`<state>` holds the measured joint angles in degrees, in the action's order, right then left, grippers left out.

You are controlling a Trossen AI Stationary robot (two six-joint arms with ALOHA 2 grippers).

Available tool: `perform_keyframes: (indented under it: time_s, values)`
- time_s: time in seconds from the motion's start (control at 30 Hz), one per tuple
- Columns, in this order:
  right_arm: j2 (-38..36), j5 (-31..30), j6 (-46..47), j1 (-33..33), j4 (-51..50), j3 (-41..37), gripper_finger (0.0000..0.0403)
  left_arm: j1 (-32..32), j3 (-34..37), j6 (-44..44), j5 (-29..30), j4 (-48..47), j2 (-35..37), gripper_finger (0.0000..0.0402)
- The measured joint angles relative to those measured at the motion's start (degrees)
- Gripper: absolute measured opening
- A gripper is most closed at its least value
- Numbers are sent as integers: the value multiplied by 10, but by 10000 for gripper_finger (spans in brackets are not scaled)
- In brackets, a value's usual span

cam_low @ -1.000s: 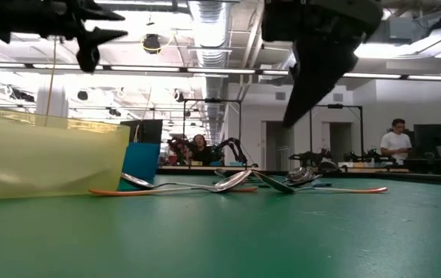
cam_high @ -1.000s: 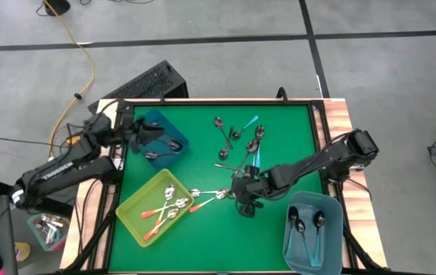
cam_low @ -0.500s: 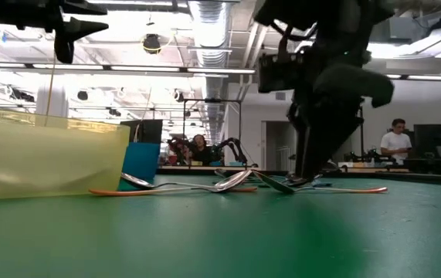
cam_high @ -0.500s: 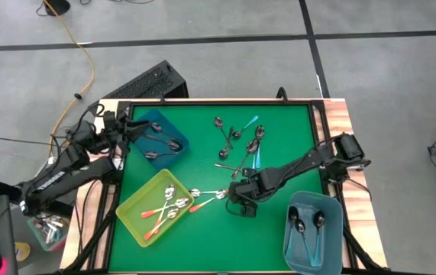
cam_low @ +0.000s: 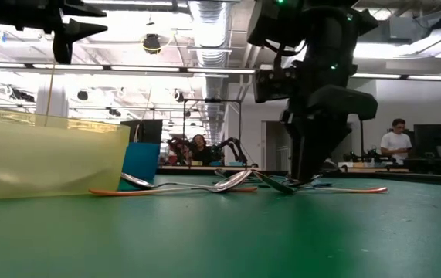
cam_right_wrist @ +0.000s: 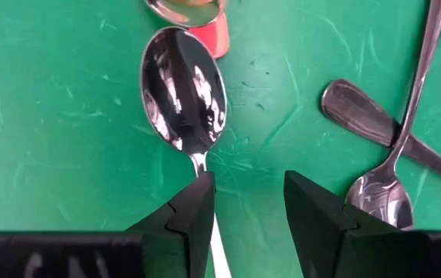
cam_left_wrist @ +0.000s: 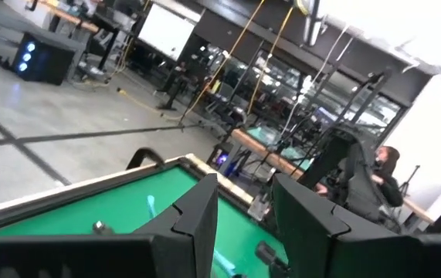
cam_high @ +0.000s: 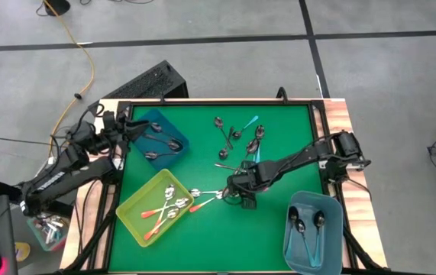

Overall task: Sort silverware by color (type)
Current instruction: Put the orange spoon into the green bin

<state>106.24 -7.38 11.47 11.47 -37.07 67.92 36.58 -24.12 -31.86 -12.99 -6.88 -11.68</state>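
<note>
Loose spoons lie in a pile mid-table: dark grey ones, teal-handled ones and silver ones with orange-red handles. My right gripper points down, open, low over a shiny silver spoon lying flat on the mat. The spoon's neck runs between the fingers, close beside one finger; I see no touch. In the low view its tips are down by the mat. My left gripper is open and holds nothing, pointing level at the table's left edge beside the dark blue bin.
A yellow-green bin at the near left holds orange-handled spoons. A light blue bin at the near right holds teal-handled ones. The dark blue bin holds dark grey spoons. Two dark grey spoons lie crossed just beside my right gripper.
My right gripper has come down toward the mat and shifted a little toward the far left, onto the spoon pile's near end, rolling its wrist. My left gripper has drawn back from over the dark blue bin toward the table's left edge, then kept still.
</note>
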Motion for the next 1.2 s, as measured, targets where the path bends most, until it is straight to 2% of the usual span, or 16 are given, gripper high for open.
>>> perform_keyframes:
  time_s: [0.27,0.53,0.83,1.1,1.2]
  values:
    - [-1,41,-14,8,26,-32,166,0,0,-7,3,-19,0,110]
    - [-3,45,10,-5,33,-47,160,0,0,-6,3,-19,1,110]
    - [-2,45,17,-15,33,-47,97,0,0,-8,6,-18,1,110]
    - [-2,41,19,-6,33,-47,14,0,0,-8,6,-18,1,110]
    - [-3,41,27,-4,34,-47,9,0,0,-8,6,-18,1,110]
